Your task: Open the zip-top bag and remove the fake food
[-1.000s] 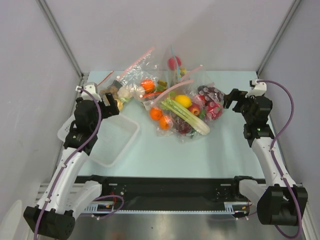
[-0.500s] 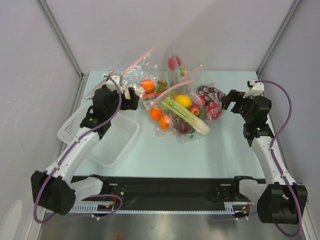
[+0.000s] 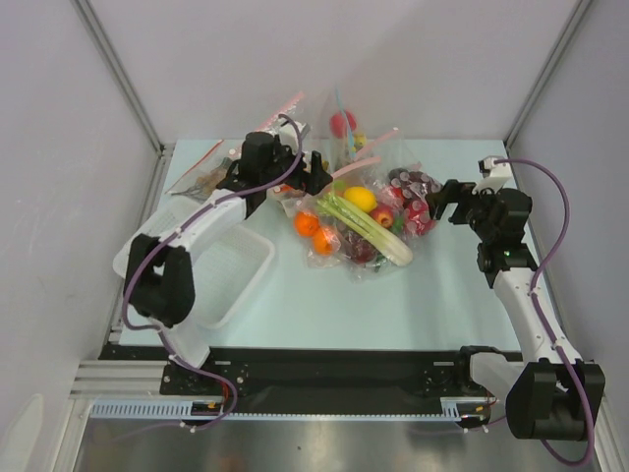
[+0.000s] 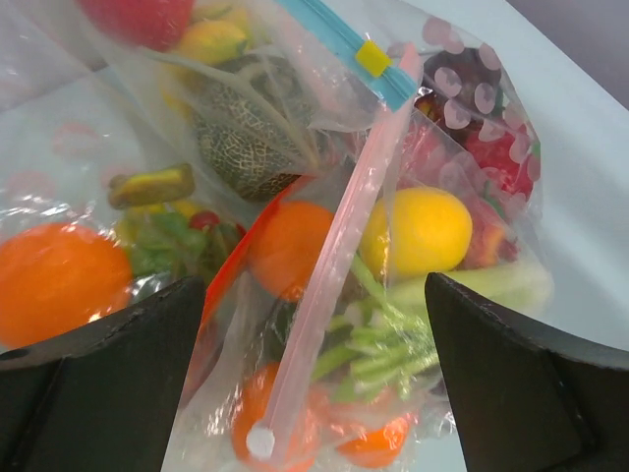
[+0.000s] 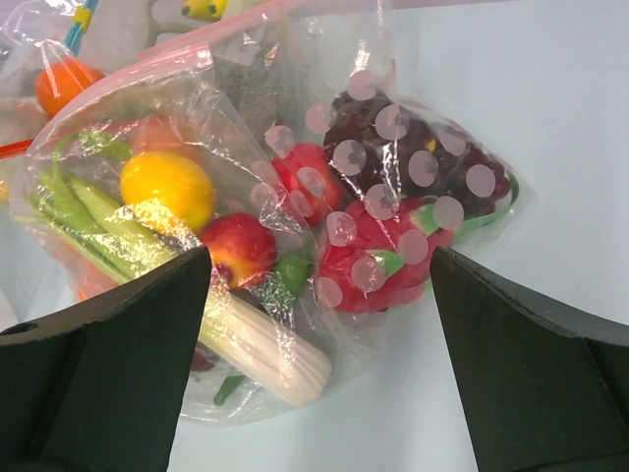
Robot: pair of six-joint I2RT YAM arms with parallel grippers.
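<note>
The zip-top bag (image 3: 346,228) lies mid-table, its pale pink zip strip (image 3: 339,177) running up to the right. Inside it are a white-and-green leek (image 3: 371,231), a yellow lemon (image 3: 360,199), oranges (image 3: 307,224) and a dark red apple (image 3: 360,250). My left gripper (image 3: 313,172) is open, just above the strip's left part. In the left wrist view the strip (image 4: 334,256) runs between the gripper's (image 4: 310,285) jaws, with the lemon (image 4: 415,231) to its right. My right gripper (image 3: 447,197) is open and empty, right of the bags. Its wrist view (image 5: 319,258) shows the leek (image 5: 246,344), lemon (image 5: 167,189) and apple (image 5: 239,246).
A spotted bag of purple grapes (image 3: 413,187) lies between the zip-top bag and my right gripper. A blue-strip bag (image 3: 342,123) and red-strip bags (image 3: 285,167) are piled behind. A bag of brown balls (image 3: 208,182) lies far left. A white tray (image 3: 211,285) sits front left.
My left arm has swung from above the tray to the right and away from me, and now hangs over the pink strip. My right gripper has edged left toward the bags.
</note>
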